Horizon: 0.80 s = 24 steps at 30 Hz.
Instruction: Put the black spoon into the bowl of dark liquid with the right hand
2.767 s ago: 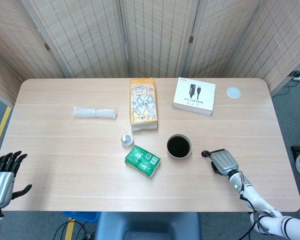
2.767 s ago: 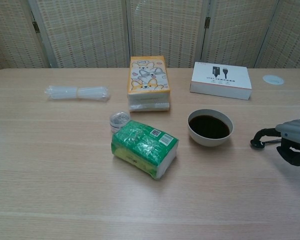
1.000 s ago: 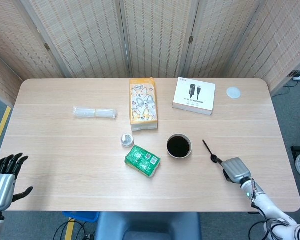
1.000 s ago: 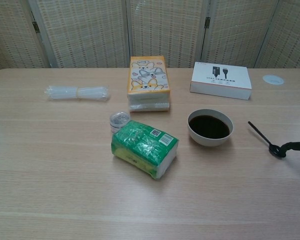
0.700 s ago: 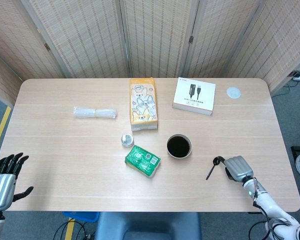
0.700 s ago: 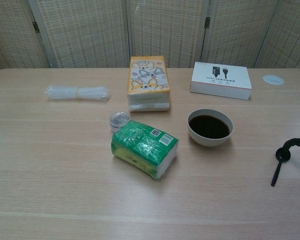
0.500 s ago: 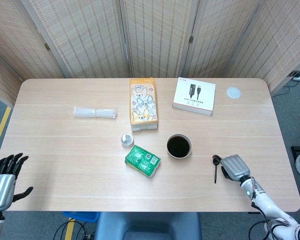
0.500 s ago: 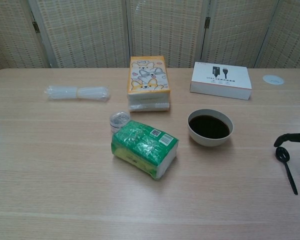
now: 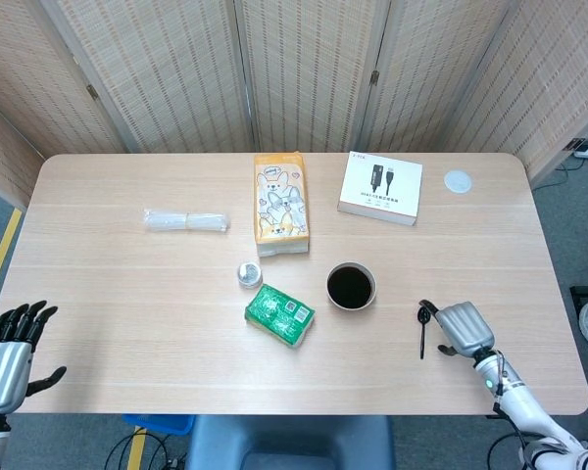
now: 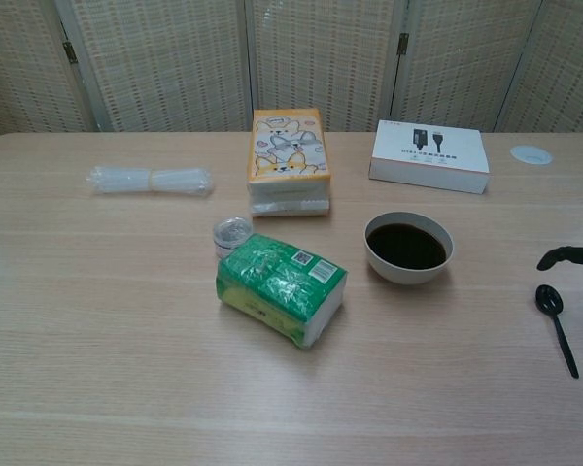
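Pale wood-grain table point(image 9: 127, 294) stands before woven folding screens point(image 9: 304, 69). Black spoon point(image 9: 422, 331) lies flat on it, right of the bowl of dark liquid point(image 9: 351, 285) and apart from it. Right hand point(image 9: 463, 329) rests just beside the spoon holding nothing; how far its fingers spread I cannot tell. Left hand point(image 9: 8, 354) hangs off the table's corner, fingers apart and empty.
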Available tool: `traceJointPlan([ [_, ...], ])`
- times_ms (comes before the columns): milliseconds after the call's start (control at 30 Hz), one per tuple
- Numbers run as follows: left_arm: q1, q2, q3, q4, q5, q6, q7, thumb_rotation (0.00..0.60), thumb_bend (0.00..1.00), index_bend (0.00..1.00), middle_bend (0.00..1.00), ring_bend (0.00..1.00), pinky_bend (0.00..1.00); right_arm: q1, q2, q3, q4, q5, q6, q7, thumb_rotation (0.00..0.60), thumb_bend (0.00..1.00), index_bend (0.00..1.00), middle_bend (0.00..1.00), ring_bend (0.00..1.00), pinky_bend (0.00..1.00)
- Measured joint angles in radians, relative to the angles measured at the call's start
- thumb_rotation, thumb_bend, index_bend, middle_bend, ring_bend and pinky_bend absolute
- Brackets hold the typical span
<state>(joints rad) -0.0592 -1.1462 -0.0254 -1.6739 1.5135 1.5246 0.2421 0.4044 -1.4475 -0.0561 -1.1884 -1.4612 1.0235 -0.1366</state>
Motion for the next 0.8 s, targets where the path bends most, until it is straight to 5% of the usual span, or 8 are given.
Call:
traceJointPlan([
  [800,0.023,0.011,0.012,-0.005,0.007,0.02,-0.026,0.6,0.14,0.18,0.14,0.12,0.15,0.02,-0.1,0.009,0.107,-0.032,-0.014,-0.018,0.6,0.11,0.3,0.89,1.0,1.0],
])
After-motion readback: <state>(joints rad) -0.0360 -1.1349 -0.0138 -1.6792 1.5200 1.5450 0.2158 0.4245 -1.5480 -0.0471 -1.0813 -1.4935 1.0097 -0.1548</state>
